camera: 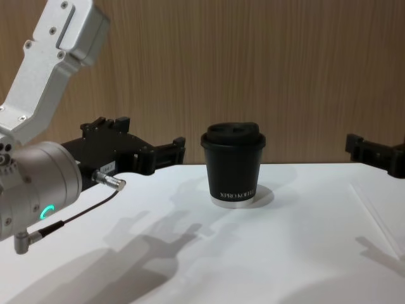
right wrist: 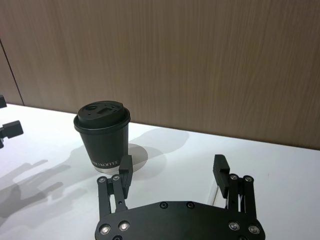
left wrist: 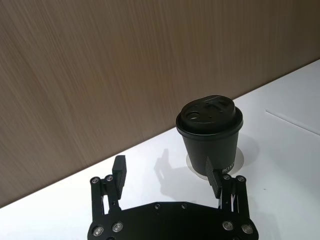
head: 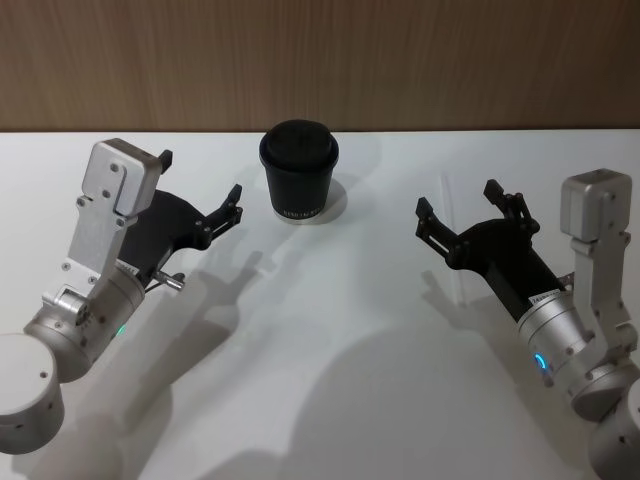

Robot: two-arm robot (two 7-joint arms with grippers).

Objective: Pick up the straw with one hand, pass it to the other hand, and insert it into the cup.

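While thin white plastic straw [head: 446, 185] lies flat on table [head: 330, 350], right of small black lidded takeaway cup [head: 299, 170], right gripper [head: 457, 198] hangs above it, jaws spread, seemingly for pickup; left gripper [head: 200, 175] left of cup, jaws spread, seemingly awaiting handover.

Matt black cup [head: 299, 180], wood-grain wall [head: 320, 60], smooth table [head: 320, 360]

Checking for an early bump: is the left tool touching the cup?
Apart. The head view shows bare white table between the cup and the left tool, which hovers open beside it; the chest view shows the same gap.
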